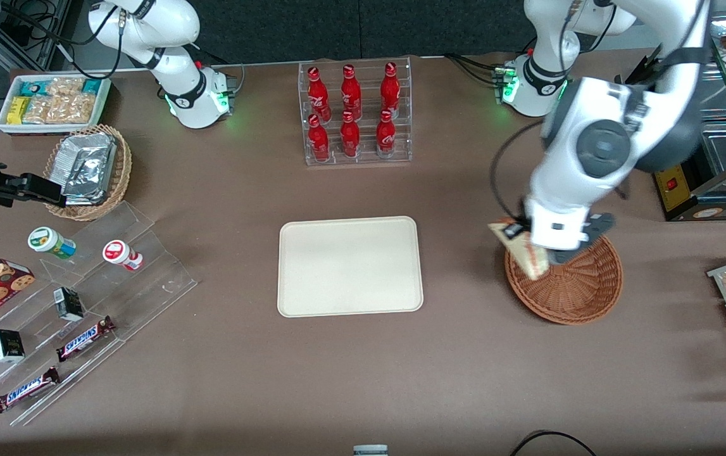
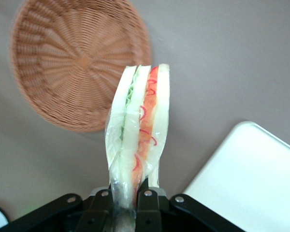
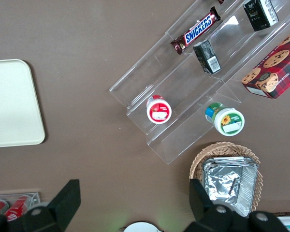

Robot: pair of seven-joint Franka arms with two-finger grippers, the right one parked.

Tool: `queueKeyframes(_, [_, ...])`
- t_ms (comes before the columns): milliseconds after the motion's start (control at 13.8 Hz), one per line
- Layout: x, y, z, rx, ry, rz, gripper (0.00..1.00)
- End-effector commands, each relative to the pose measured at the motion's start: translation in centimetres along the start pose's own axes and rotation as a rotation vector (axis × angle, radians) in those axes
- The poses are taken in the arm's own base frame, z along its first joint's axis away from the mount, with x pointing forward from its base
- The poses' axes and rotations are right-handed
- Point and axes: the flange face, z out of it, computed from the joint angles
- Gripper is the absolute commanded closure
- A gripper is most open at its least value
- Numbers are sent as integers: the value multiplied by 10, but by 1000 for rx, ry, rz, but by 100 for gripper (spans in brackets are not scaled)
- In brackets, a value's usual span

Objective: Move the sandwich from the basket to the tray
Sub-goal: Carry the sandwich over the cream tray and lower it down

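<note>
Two Snickers (image 1: 85,337) bars; gripper (image 2: 128,203) aloft.

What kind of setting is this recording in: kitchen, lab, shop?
Probably a lab mock-up of a snack shop: a clear rack of red soda bottles, Snickers bars on clear stepped shelves and a box of snack packets ring a brown table. The gripper, above the basket, holds the sandwich.

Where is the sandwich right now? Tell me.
The sandwich hangs pinched in the left arm's hand, lifted above the basket's tray-side rim, with the tray beside it.
</note>
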Motion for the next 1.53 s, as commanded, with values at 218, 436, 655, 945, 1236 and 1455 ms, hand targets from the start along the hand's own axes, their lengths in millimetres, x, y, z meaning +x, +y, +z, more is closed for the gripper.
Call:
queueKeyframes(218, [-66, 116, 45, 12, 21, 153, 100])
queueKeyframes(436, [-108, 154, 62, -58, 51, 228, 100])
queueKeyframes(655, [-153, 183, 98, -67, 75, 328, 100])
queueKeyframes(945, [-197, 212, 149, -72, 141, 422, 100])
queueKeyframes(1236, [-205, 218, 180, -58, 138, 449, 100])
queueKeyframes(1455, [-212, 221, 199, -42, 158, 475, 100])
